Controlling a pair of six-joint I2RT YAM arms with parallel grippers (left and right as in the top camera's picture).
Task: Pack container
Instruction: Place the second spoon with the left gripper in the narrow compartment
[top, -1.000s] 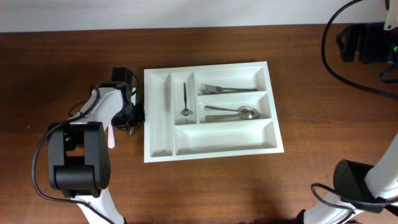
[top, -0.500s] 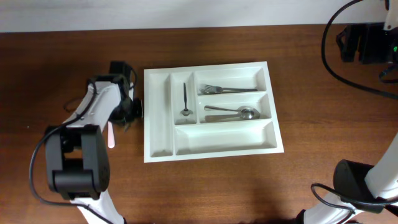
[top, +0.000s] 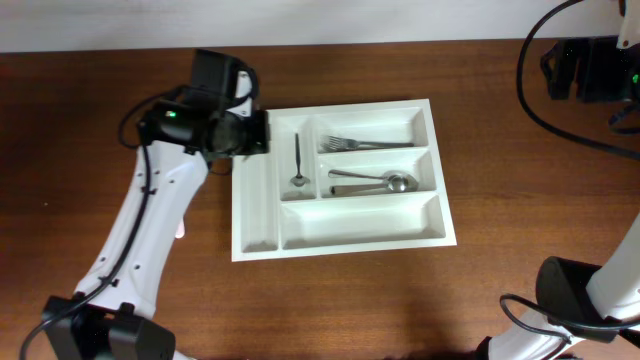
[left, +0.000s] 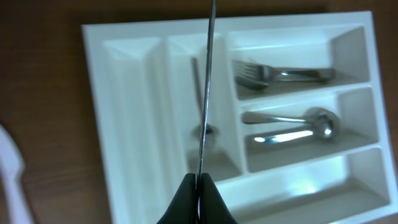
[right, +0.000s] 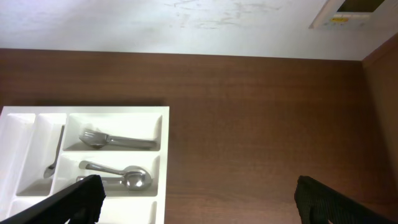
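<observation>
Wood-brown table (top: 90, 100) at far left, with pale pinkish strip (top: 181, 228) lying beside the left arm. Next along, left gripper (top: 256, 132) at the upper-left corner of the container (top: 360, 222), clamped tight on thin metal utensil (left: 206, 74) seen edge-on, fingers (left: 186, 194) pressed together around its lower end. Lines up, from the wrist view, with the second narrow compartment; cannot tell whether touching. Container near mid-table, flat, turned slightly: white glossy plastic tray, rectangular, raised rim, two narrow upright compartments on its left, three long ones stacked on its right. Holds small spoon (top: 298, 160) in the second narrow compartment, fork (top: 365, 144) in the top long one with tines pointing left, large spoon (top: 375, 181) in the middle one, bowl to the right, second handle beside it. Far right, right gripper (right: 198, 190) well apart from the container, fingers (right: 74, 202) spread wide, gripping nothing
</observation>
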